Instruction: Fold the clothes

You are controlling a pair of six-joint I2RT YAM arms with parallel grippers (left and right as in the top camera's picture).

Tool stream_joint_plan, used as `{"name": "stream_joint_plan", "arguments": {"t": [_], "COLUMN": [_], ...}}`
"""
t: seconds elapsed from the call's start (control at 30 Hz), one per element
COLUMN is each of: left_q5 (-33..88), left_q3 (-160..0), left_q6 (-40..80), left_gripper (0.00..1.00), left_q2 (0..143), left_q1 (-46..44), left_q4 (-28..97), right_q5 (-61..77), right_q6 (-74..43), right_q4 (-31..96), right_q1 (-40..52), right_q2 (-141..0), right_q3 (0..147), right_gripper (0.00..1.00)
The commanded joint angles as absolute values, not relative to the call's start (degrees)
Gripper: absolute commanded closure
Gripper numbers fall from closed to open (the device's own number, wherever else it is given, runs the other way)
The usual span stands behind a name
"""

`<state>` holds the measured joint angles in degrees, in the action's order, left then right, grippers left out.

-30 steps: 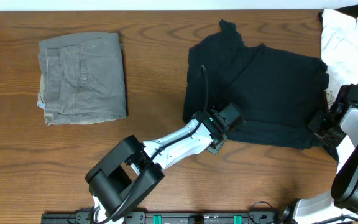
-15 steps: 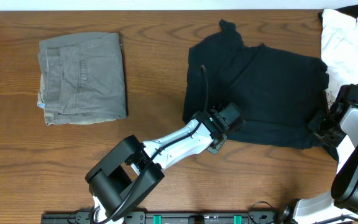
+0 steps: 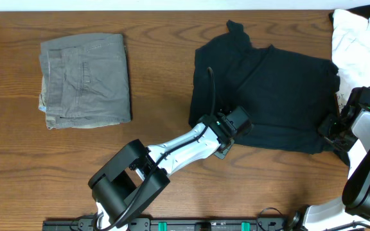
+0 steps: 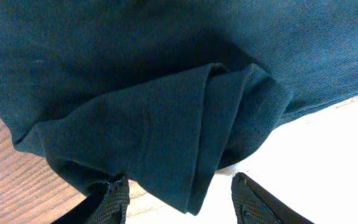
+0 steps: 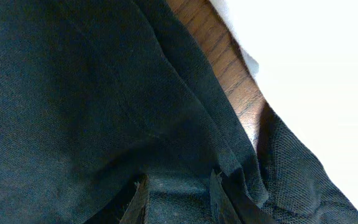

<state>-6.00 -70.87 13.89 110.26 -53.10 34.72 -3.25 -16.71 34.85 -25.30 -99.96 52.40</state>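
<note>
On the table (image 3: 166,58), right of centre: black T-shirt (image 3: 281,96) lies partly folded | left tool (image 4: 180,198) at its near-left hem, fingers spread, a folded lip of cloth between them, not squeezed | right tool (image 5: 179,200) at its near-right corner, fingers part open, shirt between them, not pinched | grey-green trousers (image 3: 85,80) folded at left, white garment (image 3: 358,45) far right.

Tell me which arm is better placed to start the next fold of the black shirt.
Probably the right: the right gripper stands only part open on the shirt at its edge, while the left gripper stands open around a bunched fold.
</note>
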Motion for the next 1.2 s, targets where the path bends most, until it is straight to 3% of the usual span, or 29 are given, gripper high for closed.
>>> {"name": "stream_joint_plan", "arguments": {"t": [0.0,0.5,0.7,0.83,1.17], "left_q5": [-6.39,-5.58,-5.41,0.78,2.09], "left_q3": [-70.72,-71.35,-76.18,-77.91,-76.4], "left_q6": [14.92,14.85,13.1,13.13,13.15], "left_gripper": [0.45,0.45,0.44,0.44,0.43], "left_q2": [111.26,111.44,110.21,110.19,114.26], "left_q1": [-53.08,-53.08,-53.01,-53.08,-53.1], "left_q4": [35.53,35.86,41.52,45.5,42.98], "right_q5": [3.49,3.49,3.49,3.49,3.49], "right_q6": [-16.16,-16.16,-16.16,-16.16,-16.19], "right_q4": [34.7,34.7,34.68,34.68,34.68], "right_q1": [-24.69,-24.69,-24.69,-24.69,-24.69], "right_q2": [-105.75,-105.75,-105.75,-105.75,-105.75], "right_q3": [48.42,48.42,48.42,48.42,48.42], "right_gripper": [0.67,0.67,0.67,0.67,0.67]}}
